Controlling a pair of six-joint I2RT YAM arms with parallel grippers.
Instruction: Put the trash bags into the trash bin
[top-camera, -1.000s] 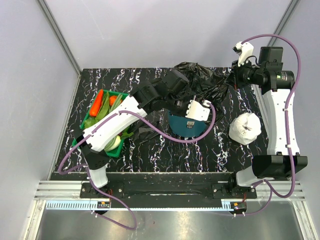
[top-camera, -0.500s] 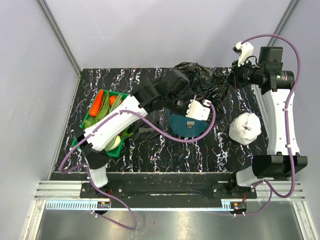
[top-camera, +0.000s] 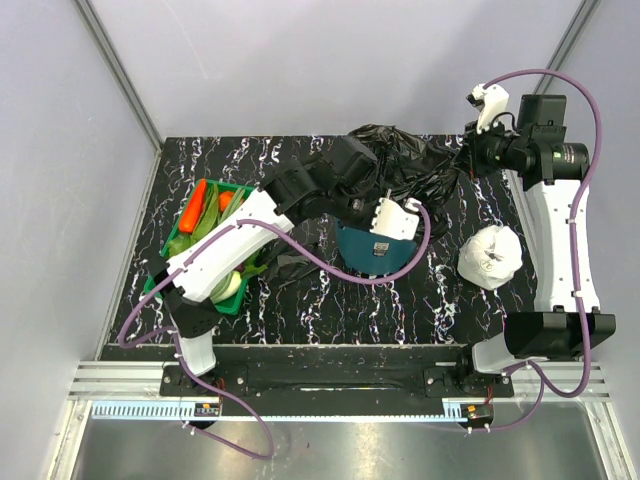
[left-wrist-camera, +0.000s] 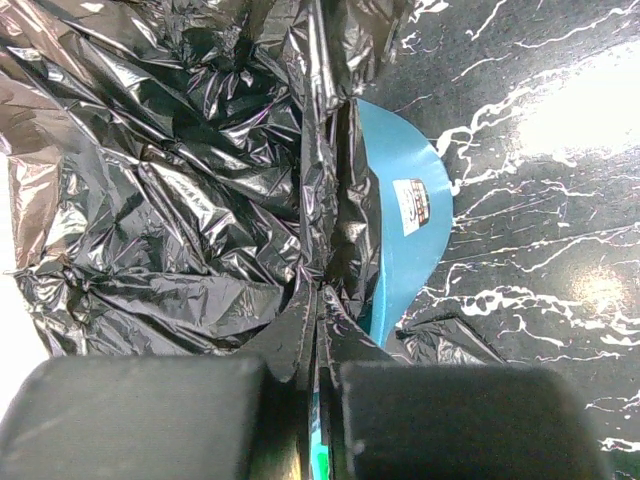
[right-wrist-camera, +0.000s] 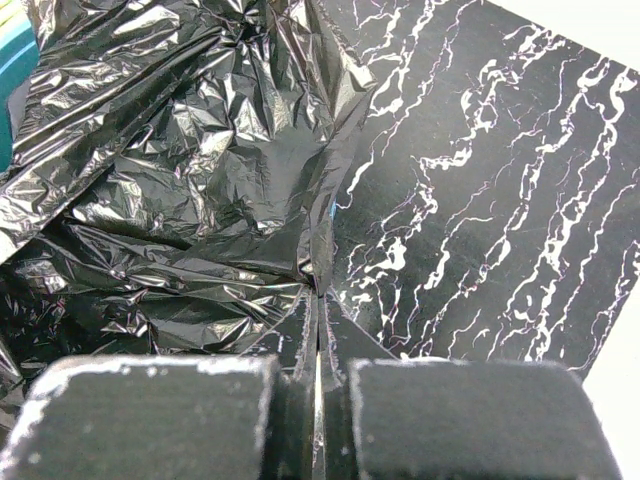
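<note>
A big black trash bag (top-camera: 400, 158) hangs crumpled between my two grippers, reaching the teal trash bin (top-camera: 362, 256). In the left wrist view the bag (left-wrist-camera: 180, 180) drapes against the bin's wall (left-wrist-camera: 405, 240), and my left gripper (left-wrist-camera: 318, 310) is shut on a fold of its film. My right gripper (right-wrist-camera: 320, 295) is shut on the bag's edge (right-wrist-camera: 200, 150) at its right side, seen from above at the right gripper (top-camera: 463, 163). A small dark bundle (top-camera: 287, 263) lies left of the bin.
A green tray (top-camera: 158, 277) of vegetables, with a carrot (top-camera: 192, 208), stands at the left under my left arm. A white knotted bag (top-camera: 492, 257) sits right of the bin. Black marbled tabletop (right-wrist-camera: 480, 170) shows to the right of the trash bag.
My left gripper has closed onto the bag's film. Both arms stay almost where they were, and the bag has barely shifted.
</note>
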